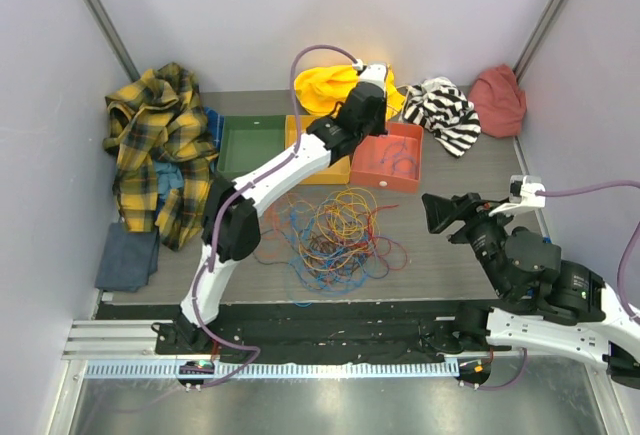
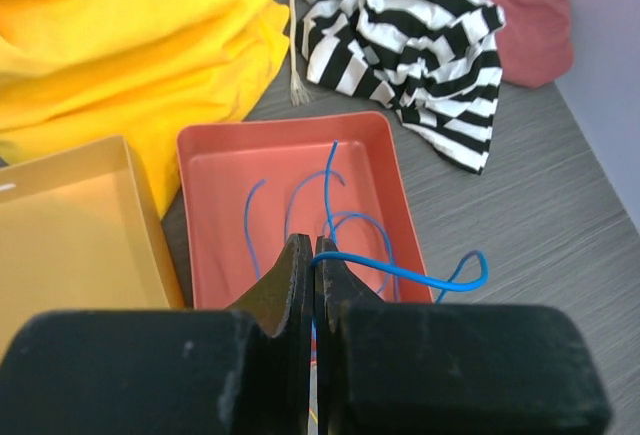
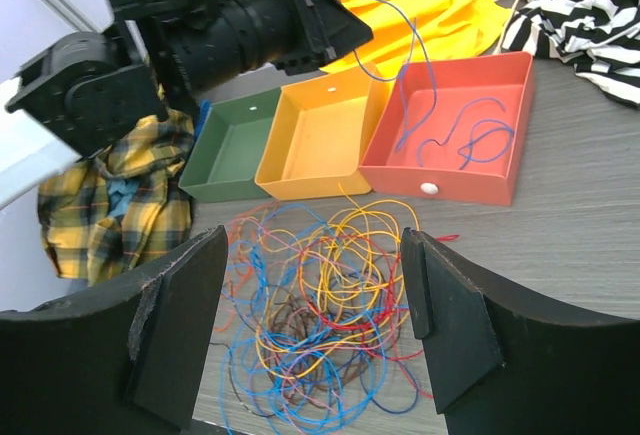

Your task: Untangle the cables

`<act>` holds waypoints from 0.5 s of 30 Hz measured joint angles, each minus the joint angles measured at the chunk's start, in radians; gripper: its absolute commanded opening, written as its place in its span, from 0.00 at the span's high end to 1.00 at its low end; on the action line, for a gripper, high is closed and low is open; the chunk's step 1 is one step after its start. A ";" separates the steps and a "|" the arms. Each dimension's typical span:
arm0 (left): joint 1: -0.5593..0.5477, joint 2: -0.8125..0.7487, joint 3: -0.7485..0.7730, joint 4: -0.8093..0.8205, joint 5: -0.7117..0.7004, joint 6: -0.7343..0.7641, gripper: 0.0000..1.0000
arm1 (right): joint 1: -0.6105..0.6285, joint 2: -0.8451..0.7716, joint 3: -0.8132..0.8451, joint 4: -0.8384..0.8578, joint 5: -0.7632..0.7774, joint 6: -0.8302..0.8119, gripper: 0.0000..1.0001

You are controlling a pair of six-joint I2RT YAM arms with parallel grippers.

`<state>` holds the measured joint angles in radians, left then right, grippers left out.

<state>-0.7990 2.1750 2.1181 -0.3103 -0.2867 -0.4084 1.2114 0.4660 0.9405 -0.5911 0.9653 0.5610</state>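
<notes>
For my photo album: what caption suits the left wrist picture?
The left tool, shut on a blue cable, hangs over the red tray where other blue cables lie.

I'm counting three trays: green tray [image 1: 250, 147], yellow tray [image 3: 315, 135], red tray [image 3: 500, 180]. I'm tallying two more, left gripper [image 2: 312, 245] and right gripper [image 3: 312, 240], plus one uncountable tangle of cables [image 1: 335, 235].
</notes>
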 measured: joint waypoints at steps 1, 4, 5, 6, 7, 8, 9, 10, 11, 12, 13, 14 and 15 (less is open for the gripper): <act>0.001 0.014 0.000 0.006 0.002 -0.003 1.00 | 0.000 0.000 -0.005 -0.002 0.001 -0.002 0.22; 0.002 0.070 0.000 0.023 0.014 -0.008 0.68 | 0.000 0.001 -0.019 -0.009 0.002 -0.006 0.22; 0.003 0.087 0.000 0.024 0.023 -0.009 0.45 | 0.000 0.002 -0.023 -0.010 0.003 -0.008 0.22; 0.003 0.103 0.000 0.022 0.029 -0.010 0.37 | 0.000 0.003 -0.025 -0.012 0.003 -0.009 0.22; 0.003 0.117 0.000 0.019 0.037 -0.011 0.30 | 0.000 0.006 -0.025 -0.013 0.003 -0.010 0.22; 0.003 0.126 -0.001 0.015 0.043 -0.013 0.21 | 0.000 0.008 -0.025 -0.013 0.003 -0.010 0.21; 0.003 0.130 -0.006 0.012 0.044 -0.019 0.18 | 0.000 0.009 -0.025 -0.013 0.004 -0.010 0.22; 0.003 0.130 -0.013 0.005 0.043 -0.022 0.16 | 0.000 0.010 -0.025 -0.014 0.005 -0.010 0.22; 0.003 0.130 -0.015 0.001 0.041 -0.022 0.03 | 0.000 0.010 -0.025 -0.015 0.006 -0.010 0.22; 0.003 0.130 -0.015 0.000 0.032 -0.020 0.02 | 0.000 0.010 -0.025 -0.016 0.006 -0.011 0.22; 0.003 0.127 -0.015 -0.001 0.024 -0.011 0.01 | 0.000 0.010 -0.025 -0.016 0.006 -0.010 0.22; 0.003 0.124 -0.015 -0.002 0.014 -0.007 0.01 | 0.000 0.010 -0.025 -0.016 0.007 -0.010 0.22; 0.003 0.120 -0.015 -0.007 0.003 -0.005 0.01 | 0.000 0.010 -0.025 -0.016 0.008 -0.010 0.22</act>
<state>-0.7959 2.2951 2.1029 -0.3172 -0.2832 -0.4137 1.2118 0.4759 0.9157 -0.6075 0.9733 0.5507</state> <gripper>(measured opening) 0.977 0.784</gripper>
